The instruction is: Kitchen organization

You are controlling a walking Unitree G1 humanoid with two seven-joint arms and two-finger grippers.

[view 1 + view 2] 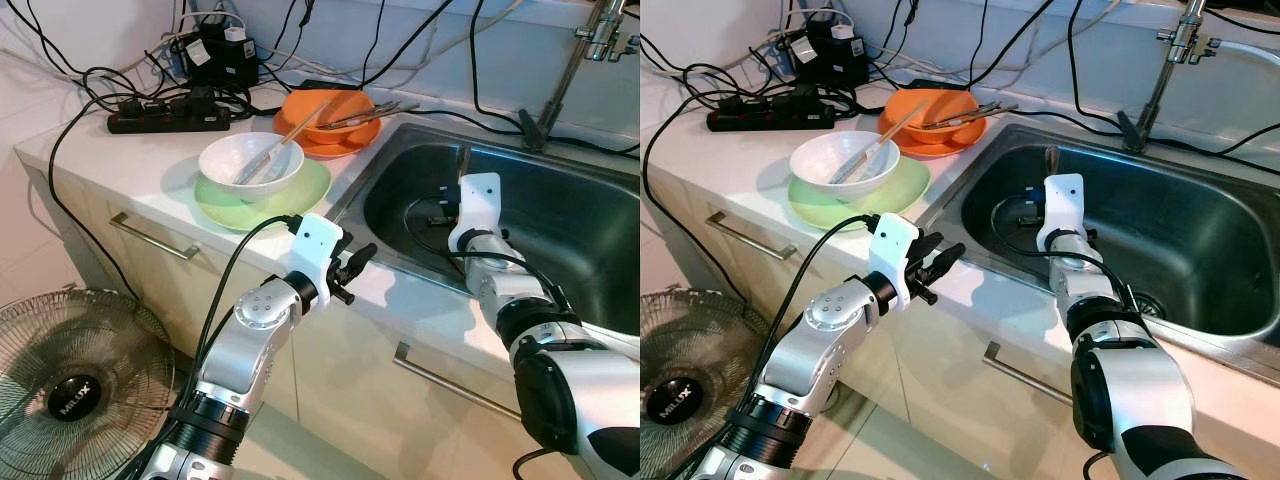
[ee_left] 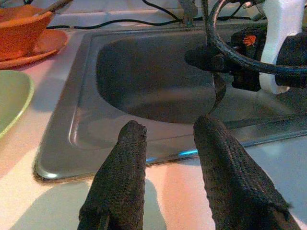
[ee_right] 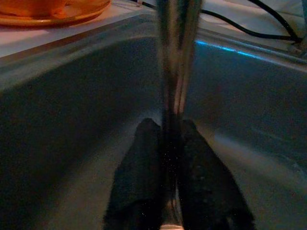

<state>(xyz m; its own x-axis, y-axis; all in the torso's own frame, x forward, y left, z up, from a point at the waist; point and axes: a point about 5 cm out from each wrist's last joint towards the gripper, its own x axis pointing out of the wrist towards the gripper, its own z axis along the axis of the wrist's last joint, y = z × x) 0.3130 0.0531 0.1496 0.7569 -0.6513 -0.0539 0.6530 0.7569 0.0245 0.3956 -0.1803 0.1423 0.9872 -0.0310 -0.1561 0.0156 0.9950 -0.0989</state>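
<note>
My right gripper (image 3: 173, 143) is down inside the sink (image 1: 600, 250), its two fingers pinched onto a slim metal utensil (image 3: 175, 52) — a spoon or similar, I can't tell which — whose handle pokes up past the wrist housing. I judge I'm either lowering it into the basin for washing or lifting it out; the pictures don't settle which. My left gripper (image 2: 165, 148) hangs over the front edge of the desk (image 1: 150, 165) just beside the sink rim, fingers parted with nothing between them, parked there, I'd guess, to stay clear of the right arm.

Counting what's on the desk: two bowls and two plates, paired up. The white bowl (image 1: 251, 160) sits on the green plate (image 1: 310, 190) with what look like two chopsticks (image 1: 285, 140) leaning in it; the orange bowl (image 1: 335, 115) sits on the orange plate (image 1: 345, 148) and carries a few more metal utensils (image 1: 365, 115) across its rim — too bunched to count. Both stacks are near the sink's left side, handy for passing things over.

Behind them lies one power strip (image 1: 165, 120) amid tangled cables — worth keeping water away from
</note>
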